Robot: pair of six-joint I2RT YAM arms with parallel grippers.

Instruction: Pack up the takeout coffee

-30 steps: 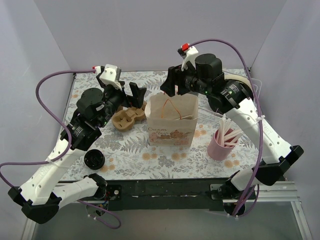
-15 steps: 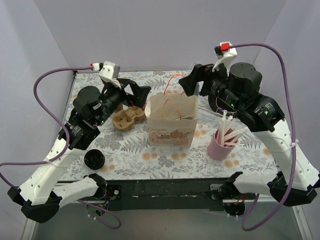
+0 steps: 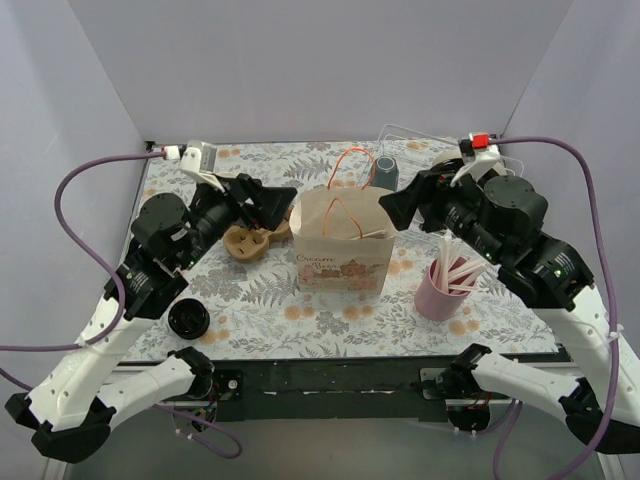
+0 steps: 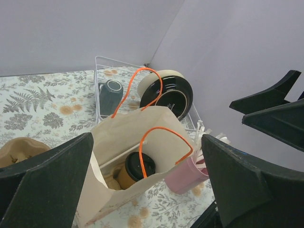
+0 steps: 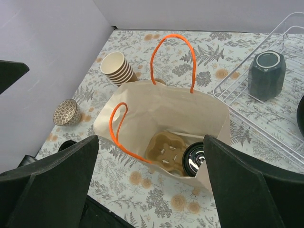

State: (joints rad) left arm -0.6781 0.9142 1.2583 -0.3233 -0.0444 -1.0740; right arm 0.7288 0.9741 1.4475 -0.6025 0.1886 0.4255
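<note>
The takeout coffee [image 4: 135, 170] is a small brown paper cup with a black lid [image 5: 194, 159]. It stands inside the open paper bag [image 3: 343, 250], beside a cardboard cup carrier [image 5: 166, 151] on the bag's floor. My left gripper [image 3: 272, 203] hovers open just left of the bag's top, holding nothing. My right gripper [image 3: 400, 205] hovers open at the bag's upper right, also holding nothing. Both wrist views look down into the bag [image 5: 161, 104] between wide-spread fingers. The bag's orange handles [image 4: 152, 137] stand up.
A pink cup of straws [image 3: 440, 290] stands right of the bag. Left of the bag lie a cardboard carrier [image 3: 250, 240] and a black lid [image 3: 188, 318]. A grey mug [image 3: 386, 172] and plates [image 4: 166, 92] sit in a wire rack behind. Stacked paper cups [image 5: 118, 69] lie far left.
My right gripper has drawn back from over the bag's mouth to its right side, and its jaws have spread wide. The left gripper has shifted slightly.
</note>
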